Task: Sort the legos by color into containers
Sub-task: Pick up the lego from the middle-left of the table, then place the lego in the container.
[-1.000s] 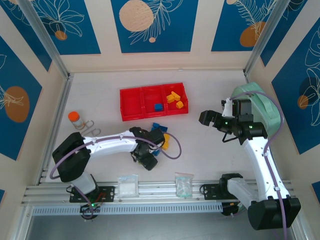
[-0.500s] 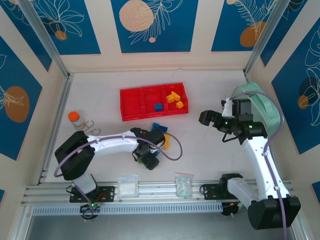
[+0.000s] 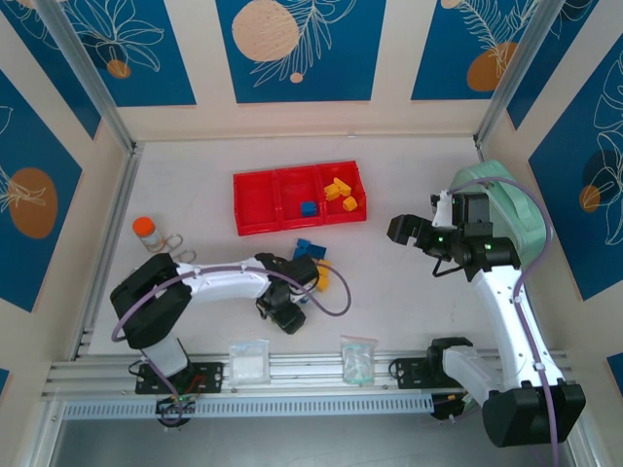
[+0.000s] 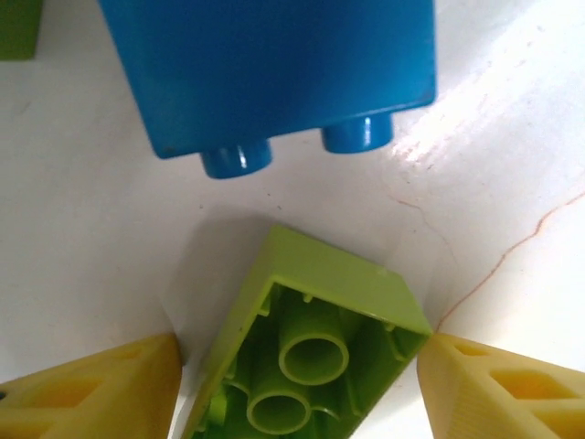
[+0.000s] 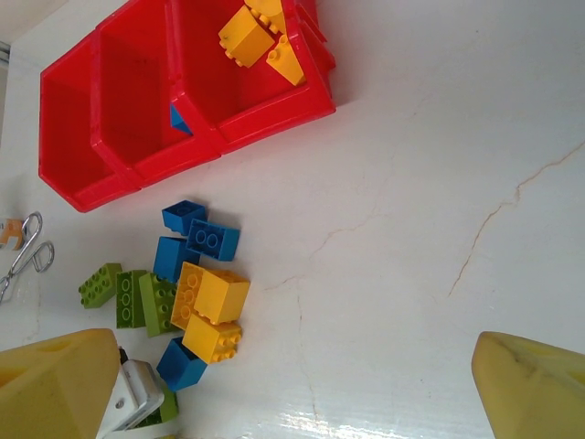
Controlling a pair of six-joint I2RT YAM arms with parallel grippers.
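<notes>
- A lime-green brick (image 4: 315, 352) lies on the white table (image 4: 82, 265) with its hollow underside toward the left wrist camera. It belongs to the loose pile (image 3: 310, 249), which sits just at 6 o'clock of the red tray (image 3: 255, 204) in the top view.
- The left gripper (image 4: 302, 389) is down over this brick with its jaws apart. One yellow finger (image 4: 91, 389) stands at the brick's 8 o'clock and the other at its 4 o'clock.
- The 4 o'clock finger meets the brick's corner. A thin strip of shadow separates the 8 o'clock finger from the brick, so it is straddled, not clamped.
- A big blue brick (image 4: 274, 64) lies on its side at 12 o'clock of the green one. Its studs point toward the green one, and bare table shows between them.
- In the right wrist view the pile is a huddle of blue pieces (image 5: 196, 233), green pieces (image 5: 128, 293) and yellow pieces (image 5: 212, 306), packed side by side.
- The tray has three compartments in a row. In the top view the 3 o'clock one holds sorted yellow bricks (image 3: 341, 192) and the middle one holds a small blue block (image 3: 309, 207).
- The right gripper (image 3: 404, 230) hangs at 3 o'clock of the pile, well apart from it. Its jaws are spread wide over bare table.
- A mint-green case (image 3: 496, 190) stands at 3 o'clock of that gripper, behind the arm.
- An orange-capped bottle (image 3: 146, 229) stands at 9 o'clock of the pile, and two clear bags (image 3: 248, 358) lie at 6 o'clock by the rail.
</notes>
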